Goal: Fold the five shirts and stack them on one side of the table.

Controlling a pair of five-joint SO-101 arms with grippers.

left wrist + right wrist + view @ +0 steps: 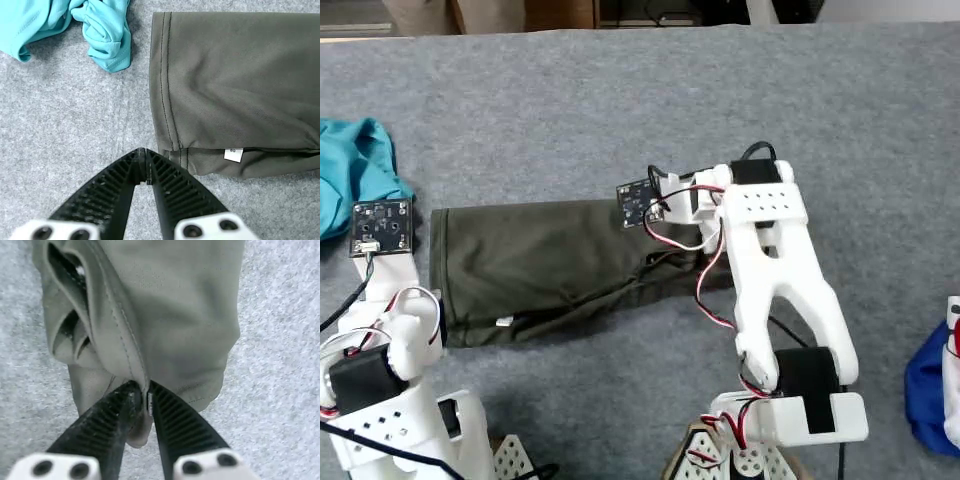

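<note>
Olive shirt [540,265]; teal shirt [355,165]; blue shirt [923,395]; grey table [620,110].

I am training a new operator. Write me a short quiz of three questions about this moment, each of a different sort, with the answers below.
1. True or false: the right tool is shut on a seam of the olive shirt.
2. Fill in the word: in the high view, the crumpled teal shirt lies nearer the ___ arm.
3. Choose one. The left tool is:
A. shut over the bare table, just beside the olive shirt's hem corner
B. shut on the teal shirt
C. wide open above the olive shirt

Key: 1 true; 2 left; 3 A.
</note>
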